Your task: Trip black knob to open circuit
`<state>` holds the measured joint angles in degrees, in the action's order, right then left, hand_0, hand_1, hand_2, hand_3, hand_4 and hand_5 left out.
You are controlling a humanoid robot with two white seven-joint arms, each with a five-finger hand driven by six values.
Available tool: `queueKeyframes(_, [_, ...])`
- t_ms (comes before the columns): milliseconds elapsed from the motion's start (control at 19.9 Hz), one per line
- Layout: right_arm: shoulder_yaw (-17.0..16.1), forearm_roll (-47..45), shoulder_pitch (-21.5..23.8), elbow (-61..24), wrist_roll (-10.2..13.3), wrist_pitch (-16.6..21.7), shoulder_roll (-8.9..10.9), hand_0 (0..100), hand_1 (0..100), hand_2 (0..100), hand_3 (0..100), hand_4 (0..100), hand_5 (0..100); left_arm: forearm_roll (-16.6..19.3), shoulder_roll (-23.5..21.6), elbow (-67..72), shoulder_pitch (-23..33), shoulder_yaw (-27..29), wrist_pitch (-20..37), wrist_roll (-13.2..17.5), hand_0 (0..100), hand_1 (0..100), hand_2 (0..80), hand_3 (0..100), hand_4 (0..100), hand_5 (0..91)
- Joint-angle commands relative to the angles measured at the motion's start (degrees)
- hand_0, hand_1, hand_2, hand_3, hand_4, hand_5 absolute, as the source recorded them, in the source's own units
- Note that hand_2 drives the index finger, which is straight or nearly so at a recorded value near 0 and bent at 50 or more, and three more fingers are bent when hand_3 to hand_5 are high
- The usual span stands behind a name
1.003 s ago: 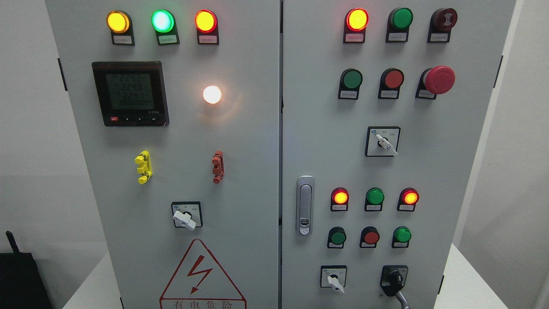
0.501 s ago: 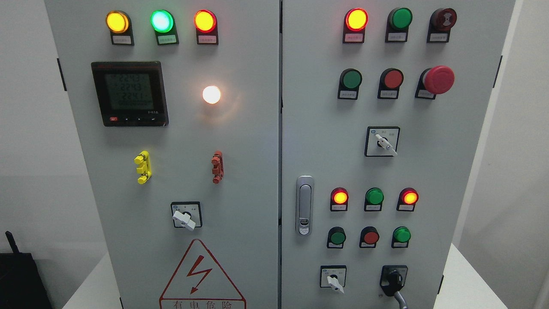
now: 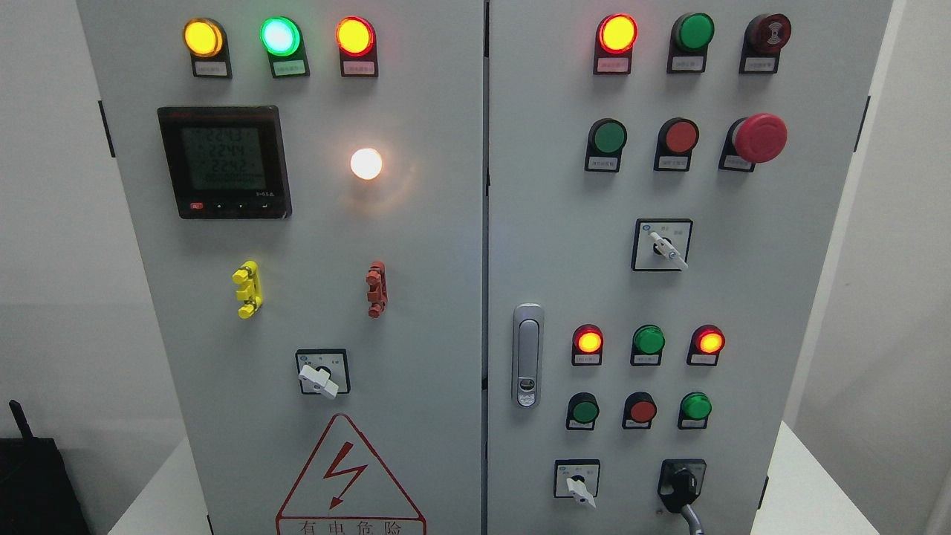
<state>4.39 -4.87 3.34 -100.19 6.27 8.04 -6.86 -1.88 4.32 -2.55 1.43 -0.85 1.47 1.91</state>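
Grey cabinet (image 3: 446, 297) fills our view; black knob (image 3: 680, 484) sits low on the right, handle pointing down; our hands and fingers stay unseen, so we cannot tell.

The knob (image 3: 681, 484) sits on the cabinet (image 3: 446, 245) at 5 o'clock, with the door handle (image 3: 527, 355) at its 10 o'clock.

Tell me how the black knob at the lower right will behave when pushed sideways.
The black knob sits on a square base fixed to the cabinet door, so it should turn rather than slide. It looks like rigid plastic, probably stiff. Its lever shape suggests it will snap between positions. No hand is in view.
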Motion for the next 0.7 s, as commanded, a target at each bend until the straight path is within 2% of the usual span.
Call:
queueKeyframes(0, [2.4, 0.1, -1.4, -2.0, -1.5, 0.9, -0.35, 0, 0, 0, 100, 100, 99, -0.1, 0.0, 0.0, -0.1, 0.1, 0.2, 0.0, 12, 39, 0.0, 0, 0, 0.0])
queueKeyframes(652, [2.9, -0.3, -1.8, -2.4, -1.5, 1.0, -0.44, 0, 0, 1, 100, 100, 98, -0.1, 0.0, 0.0, -0.1, 0.1, 0.2, 0.0, 12, 39, 0.0, 0, 0, 0.0])
